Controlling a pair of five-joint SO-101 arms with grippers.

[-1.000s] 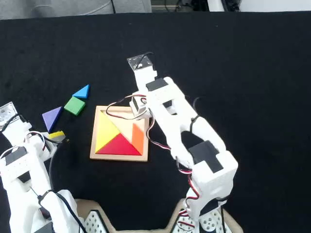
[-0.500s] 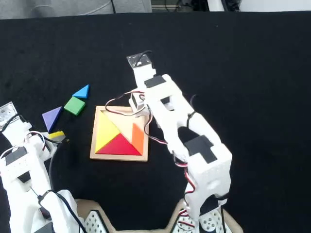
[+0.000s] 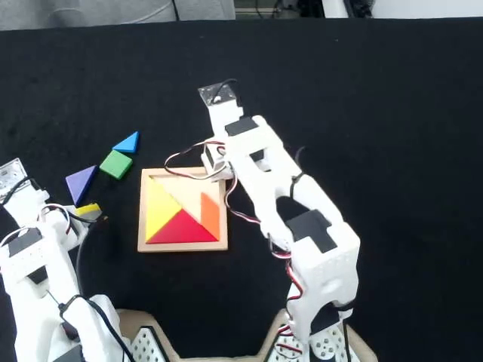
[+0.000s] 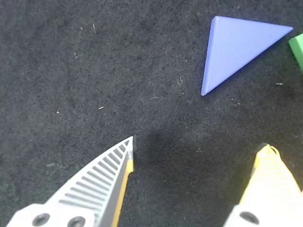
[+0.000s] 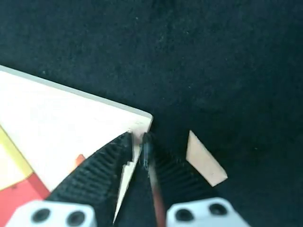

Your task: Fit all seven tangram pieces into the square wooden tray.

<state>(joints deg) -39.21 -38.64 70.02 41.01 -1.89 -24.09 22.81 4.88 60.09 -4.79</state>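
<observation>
The square wooden tray [image 3: 183, 245] lies mid-table holding a yellow triangle [image 3: 157, 209], a red triangle [image 3: 182, 227] and an orange piece [image 3: 211, 213]. My right gripper [image 3: 216, 170] is at the tray's far right corner. In the right wrist view it [image 5: 137, 138] is shut with the tray's rim [image 5: 142, 119] between its dark fingertips. A blue triangle [image 3: 127, 142], green square [image 3: 115, 164] and purple triangle [image 3: 80, 183] lie left of the tray. My left gripper [image 4: 199, 146] stands open over bare cloth, short of the purple triangle [image 4: 234, 52].
Black cloth covers the table [image 3: 377, 113], with free room to the right and at the back. A pale tan wedge [image 5: 204, 158] shows beside the right gripper's finger. The green square's edge [image 4: 298, 47] peeks in beside the purple triangle.
The tray has turned from tilted to square with the table and shifted a little left, with the right gripper at its corner. The left arm has not moved.
</observation>
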